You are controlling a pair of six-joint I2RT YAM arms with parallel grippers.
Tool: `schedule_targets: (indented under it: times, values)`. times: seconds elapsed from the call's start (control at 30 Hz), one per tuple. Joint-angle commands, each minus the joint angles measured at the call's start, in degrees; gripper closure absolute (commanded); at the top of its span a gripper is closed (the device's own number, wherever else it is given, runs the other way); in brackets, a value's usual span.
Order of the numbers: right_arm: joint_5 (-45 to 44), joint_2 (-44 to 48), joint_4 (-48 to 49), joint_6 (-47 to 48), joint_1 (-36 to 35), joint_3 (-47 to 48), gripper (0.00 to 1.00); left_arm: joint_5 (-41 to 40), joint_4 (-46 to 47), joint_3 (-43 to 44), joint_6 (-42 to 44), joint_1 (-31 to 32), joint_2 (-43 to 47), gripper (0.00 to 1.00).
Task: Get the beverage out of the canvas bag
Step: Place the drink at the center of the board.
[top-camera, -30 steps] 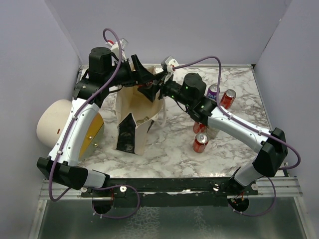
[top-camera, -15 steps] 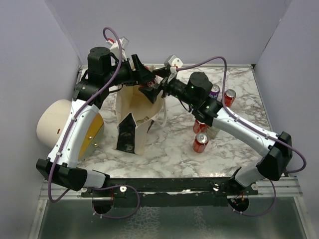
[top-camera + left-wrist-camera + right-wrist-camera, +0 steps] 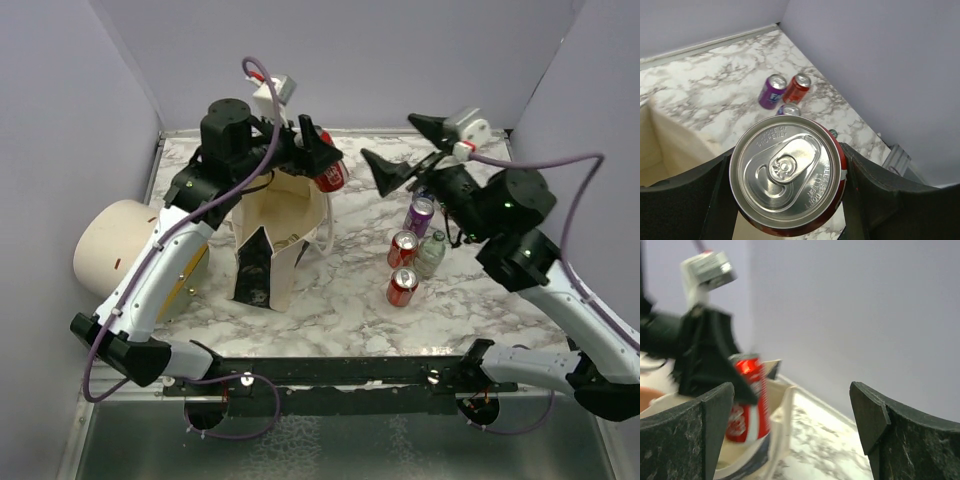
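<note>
Left wrist: can [image 3: 787, 180] seemingly between 2 fingers [image 3: 687, 200]

Glossy, smooth metal on the red can [image 3: 787, 177]; matt cream cloth on the canvas bag [image 3: 288, 268]; smooth marble-look sheen on the table [image 3: 340, 300].

We see the red soda can [image 3: 331, 175] clear of the bag, pinched in the left gripper [image 3: 323, 162] just above the far right corner of its mouth, silver top sealed. The cream canvas bag [image 3: 285, 275] stands upright, mouth open, with its black panel on the near side.
</note>
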State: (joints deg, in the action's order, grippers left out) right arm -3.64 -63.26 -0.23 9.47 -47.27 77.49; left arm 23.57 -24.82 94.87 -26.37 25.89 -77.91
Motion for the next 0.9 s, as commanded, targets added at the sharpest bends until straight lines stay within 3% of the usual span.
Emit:
schedule_targets:
  times: [0.0,0.13,0.3,0.4,0.53,0.73,0.87]
  values:
    - [-22.47,6.52,-7.53,7.37,0.07,5.91,0.00,-8.17,10.93,1.72,4.91,11.44,1.91,1.00]
    - [-34.91,12.96,-3.03,9.34,0.07,5.85,0.00,-18.59,15.16,-3.31,15.21,25.18,3.26,1.00]
    - [-37.11,21.07,0.90,7.24,0.07,3.02,0.00,-30.76,21.60,-14.15,28.64,42.19,4.48,1.00]
    - [-39.22,20.41,-5.53,3.20,0.07,9.42,0.00,-32.41,27.39,-22.18,32.22,48.28,3.91,1.00]
    - [-37.67,20.18,-11.98,2.77,0.07,14.21,0.00,-31.15,41.87,-36.22,35.45,52.18,3.07,1.00]
    - [-37.22,21.66,-12.78,1.38,0.07,13.73,0.00,-30.96,48.32,-41.71,35.12,53.29,-3.14,1.00]
    - [-37.08,21.03,-15.61,-0.74,0.11,13.97,0.00,-32.13,57.33,-46.70,34.63,53.28,-6.03,1.00]
